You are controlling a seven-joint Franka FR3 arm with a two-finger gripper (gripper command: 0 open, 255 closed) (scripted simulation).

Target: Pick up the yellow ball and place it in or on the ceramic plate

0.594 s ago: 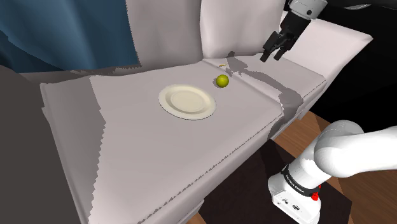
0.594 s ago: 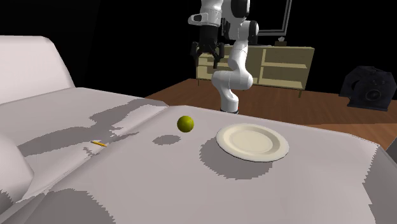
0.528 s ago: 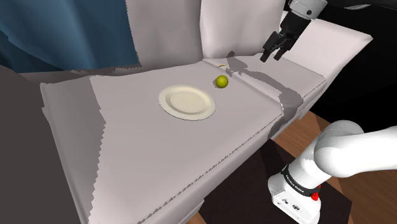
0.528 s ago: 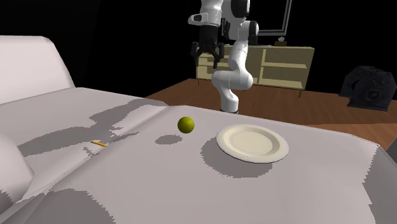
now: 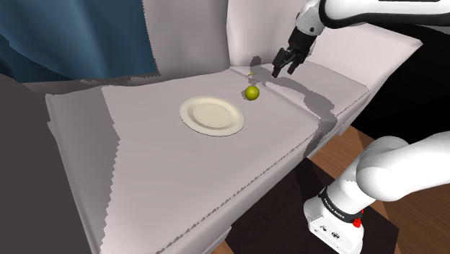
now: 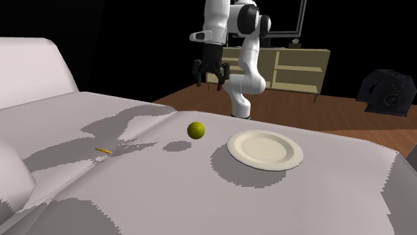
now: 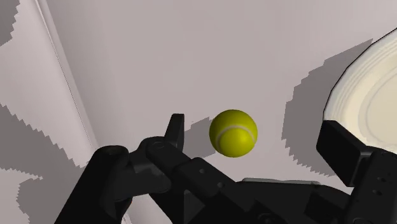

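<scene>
One yellow-green tennis ball (image 5: 251,92), round, fuzzy-looking, pale curved seam. Resting on white creased cushioned seat (image 5: 144,144), near one plate (image 5: 212,115) but apart from it. Plate cream, round, smooth, shallow raised rim. One black gripper (image 5: 285,68) hovering over seat close to ball, two fingers (image 7: 340,146) spread wide, pinching nothing. One thin yellow stick (image 6: 102,151) lying by seat crease.

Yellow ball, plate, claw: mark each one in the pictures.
Yellow ball (image 7: 233,132), wrist view, middle of its surface.
Plate (image 6: 265,148), second exterior view, its bare centre.
Claw (image 5: 283,73), shoulder view, midway between its open fingertips.
</scene>
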